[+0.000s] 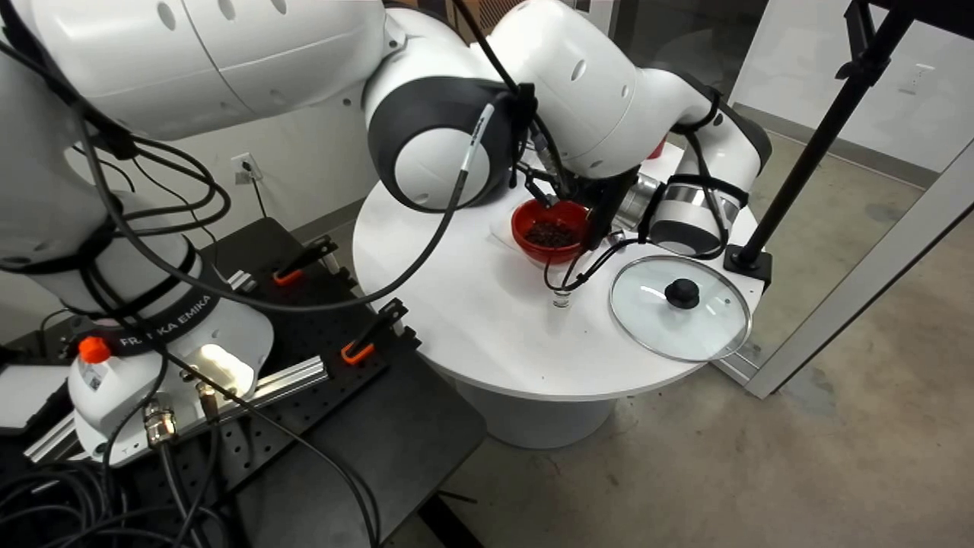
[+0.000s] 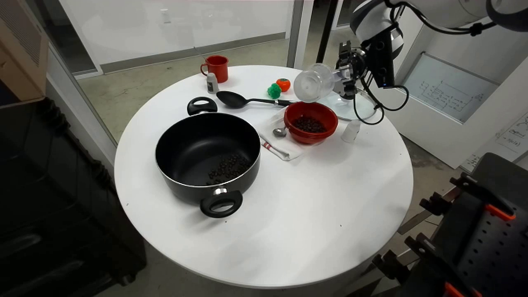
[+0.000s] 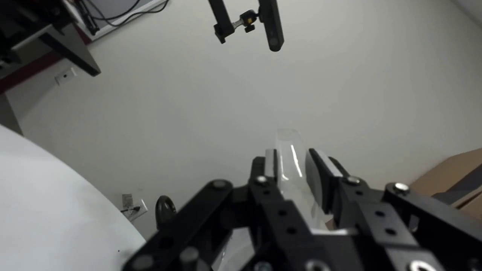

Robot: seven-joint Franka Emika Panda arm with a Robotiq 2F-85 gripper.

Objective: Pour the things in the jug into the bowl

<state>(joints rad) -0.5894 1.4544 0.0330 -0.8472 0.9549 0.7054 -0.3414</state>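
Note:
The clear, translucent jug (image 2: 311, 84) hangs tipped on its side above the far rim of the red bowl (image 2: 305, 139). My gripper (image 2: 345, 72) is shut on the jug's handle, which shows between the pads in the wrist view, where the gripper (image 3: 293, 163) comes up from below. No dark pieces can be made out in the jug. Dark bean-like pieces (image 2: 308, 124) lie in the bowl, which stands upright on the table. In an exterior view, the bowl (image 1: 523, 232) is visible beneath my arm, while the arm hides the jug there.
A black pot (image 2: 181, 192) holding dark beans stands beside the bowl. Around it are a small spoon (image 2: 279, 132) on a cloth (image 2: 288, 150), a black ladle (image 2: 233, 100), a red mug (image 2: 217, 70), toy vegetables (image 2: 283, 85), a white-topped shaker (image 2: 350, 131) and a glass lid (image 1: 654, 320).

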